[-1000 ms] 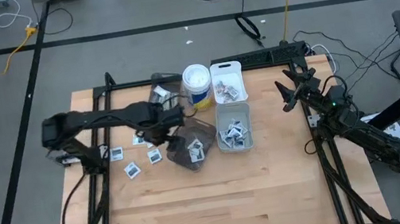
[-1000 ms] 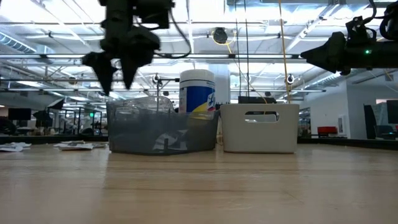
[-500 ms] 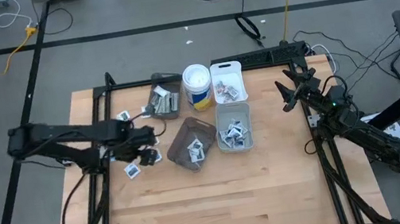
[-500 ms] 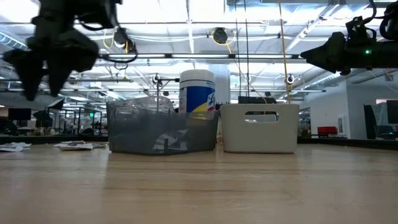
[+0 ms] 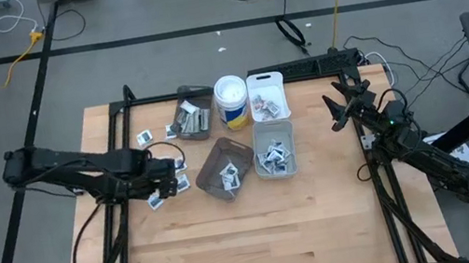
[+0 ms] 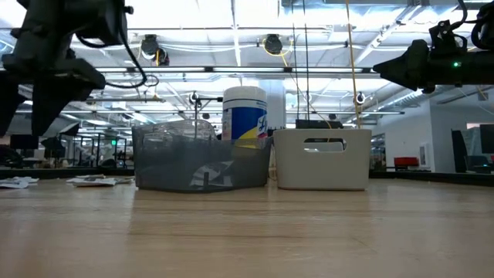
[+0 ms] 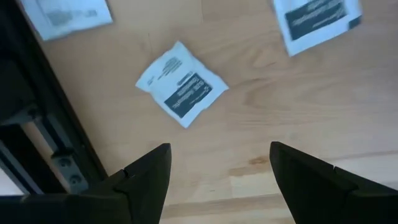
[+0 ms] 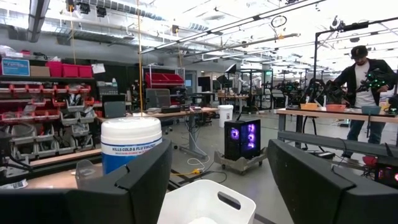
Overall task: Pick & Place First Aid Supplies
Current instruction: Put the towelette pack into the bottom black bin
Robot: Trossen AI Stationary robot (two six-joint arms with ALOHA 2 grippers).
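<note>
my left hand (image 5: 165,182) hovers over the bench (image 5: 234,245), just left of the smoky bin (image 5: 224,169), its fingers (image 7: 146,180) spread wide with nothing between them. below it a white square packet (image 7: 181,83) with dark print lies flat on the wood, two more packets (image 7: 317,18) at the edges of my wrist view. other packets (image 5: 143,138) lie scattered left of the smoky bin, and some sit inside it. right of that bin the white bin (image 5: 274,148) holds a heap of packets, and the white tub (image 5: 231,102) stands behind it. my right hand (image 5: 337,110) waits raised, well right of the white bin, open and empty.
</note>
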